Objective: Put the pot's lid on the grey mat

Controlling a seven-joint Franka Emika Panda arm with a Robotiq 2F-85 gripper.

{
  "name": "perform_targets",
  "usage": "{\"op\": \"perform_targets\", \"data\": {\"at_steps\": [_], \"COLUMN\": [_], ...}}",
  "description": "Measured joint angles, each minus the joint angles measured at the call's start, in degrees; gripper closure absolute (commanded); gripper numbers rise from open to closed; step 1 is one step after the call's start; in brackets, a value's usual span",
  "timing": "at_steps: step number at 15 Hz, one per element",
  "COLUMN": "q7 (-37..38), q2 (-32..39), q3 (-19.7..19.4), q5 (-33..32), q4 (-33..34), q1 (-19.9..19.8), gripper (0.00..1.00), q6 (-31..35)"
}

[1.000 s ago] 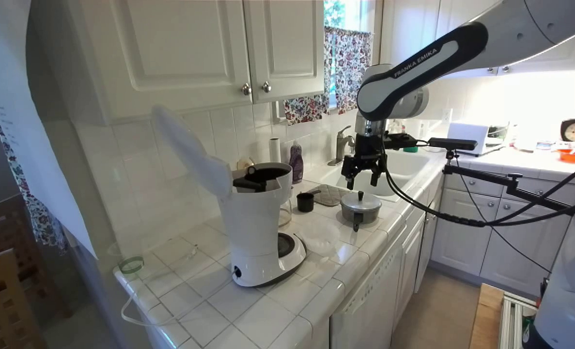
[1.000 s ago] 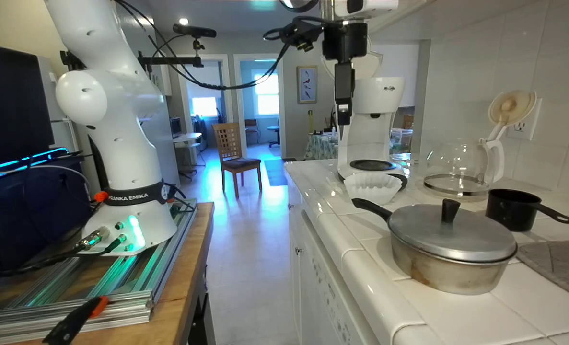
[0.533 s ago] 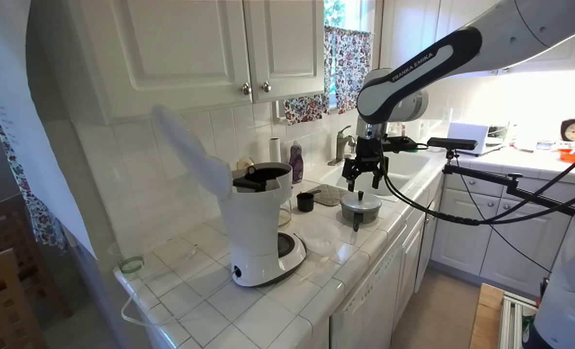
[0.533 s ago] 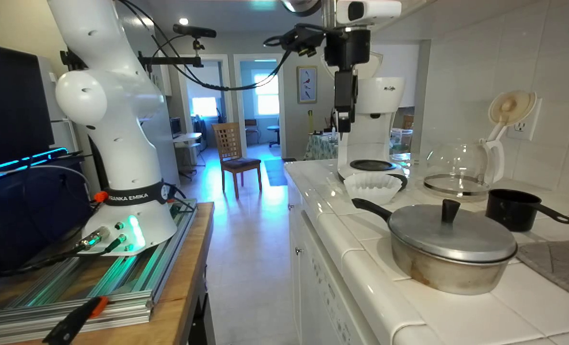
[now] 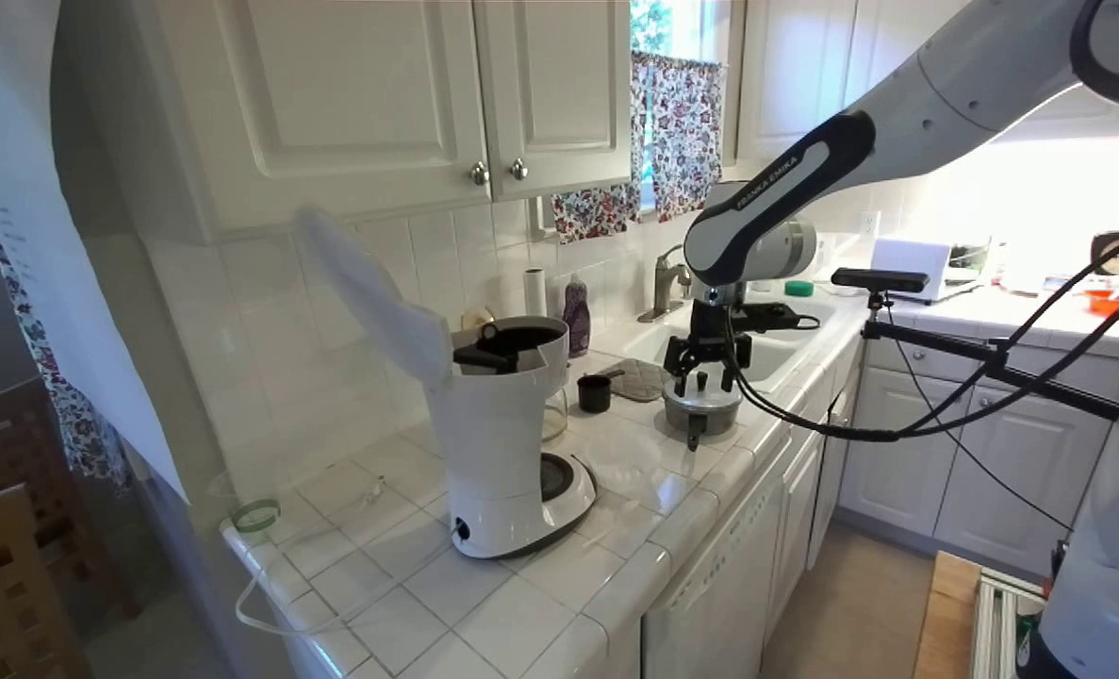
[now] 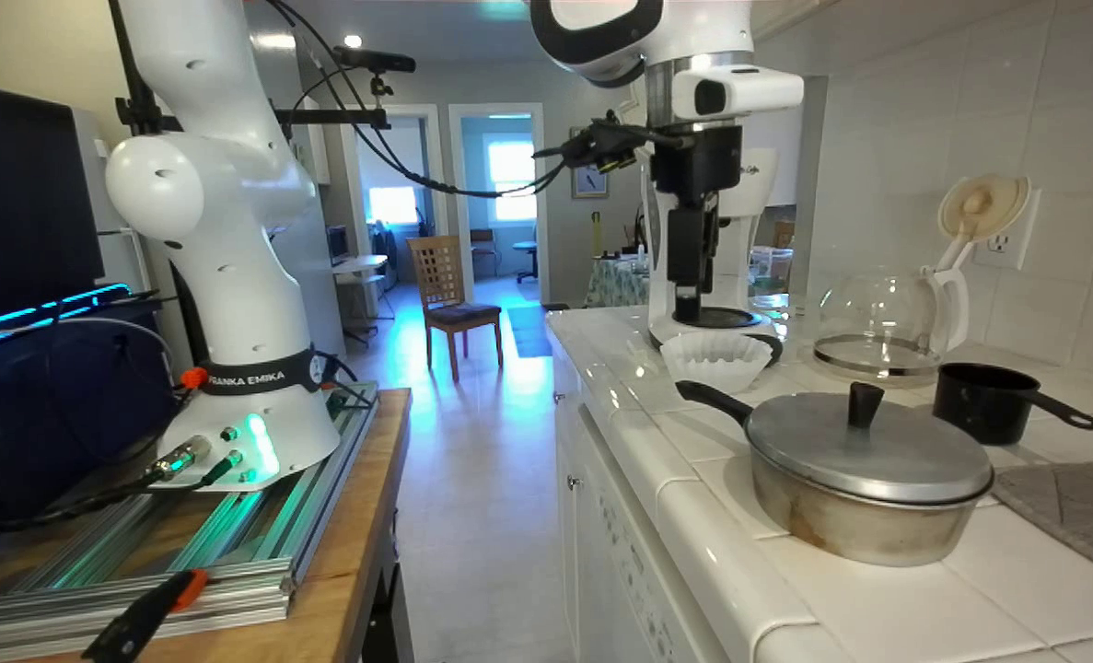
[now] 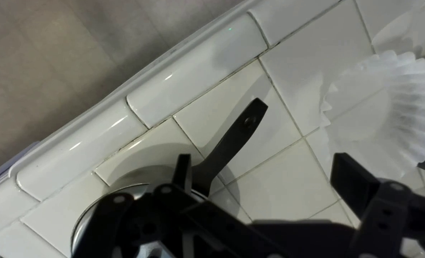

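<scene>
The silvery-grey lid [image 6: 813, 447] with a dark knob sits on the pot [image 6: 859, 529]. The pot stands on the tiled counter, its dark handle [image 7: 230, 147] pointing towards the coffee maker. The grey mat [image 6: 1075, 502] lies beside the pot; in an exterior view the mat [image 5: 636, 380] is behind it. My gripper [image 5: 704, 385] is open and empty. In an exterior view the gripper [image 6: 689, 308] hangs above the counter on the handle side, higher than the lid. In the wrist view one finger of the gripper [image 7: 264, 168] overlaps the pot's rim and hides most of the lid [image 7: 137, 190].
A small dark cup [image 6: 983, 401] stands between the pot and the glass carafe [image 6: 877, 322]. A white paper filter [image 6: 716, 359] lies by the coffee maker [image 5: 493, 453]. The sink [image 5: 776, 349] is beyond the pot. The counter's front edge runs close to the pot.
My gripper has moved down towards the counter and, in an exterior view, somewhat to the right. It has stayed open. The pot, lid and mat have not moved.
</scene>
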Motion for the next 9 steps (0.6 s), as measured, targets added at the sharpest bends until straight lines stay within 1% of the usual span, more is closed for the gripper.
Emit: {"op": "perform_targets", "data": {"at_steps": [4,9], "q7": [0.0,-0.6], "q2": [4.2,7.7], "q3": [-0.1,-0.1], "q5": [1.8,6.1], "q4": [0.4,2.1], "q1": [-0.1,-0.6], "gripper": [0.0,0.0], "q6": [3.4,4.1]}}
